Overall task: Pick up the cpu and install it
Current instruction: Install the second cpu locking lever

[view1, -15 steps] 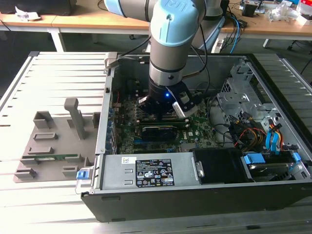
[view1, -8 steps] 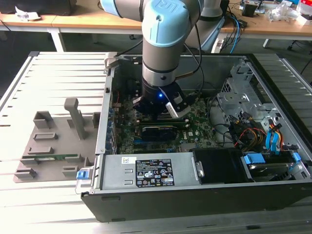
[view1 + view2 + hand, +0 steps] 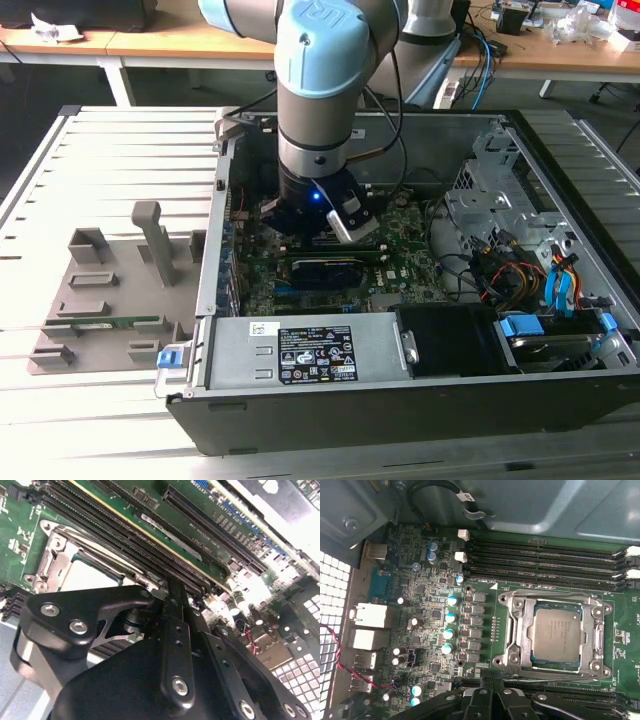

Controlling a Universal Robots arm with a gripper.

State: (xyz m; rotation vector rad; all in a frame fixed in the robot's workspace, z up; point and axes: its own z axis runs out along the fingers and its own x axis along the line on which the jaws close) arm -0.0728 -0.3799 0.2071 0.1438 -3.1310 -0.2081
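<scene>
Pointing straight down over the motherboard point(image 3: 400, 265), gripper point(image 3: 487, 680) pressed together, empty.

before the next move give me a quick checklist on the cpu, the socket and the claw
1. cpu inside the socket frame: ok, it lies in the frame's opening in the first wrist view.
2. cpu flat and square to the frame: ok, as far as that view shows.
3. Claw empty: ok.
4. Claw inside the computer case, above the motherboard: ok.
5. Memory slots beside the socket unobstructed: no, the claw is over those on one side.
</scene>
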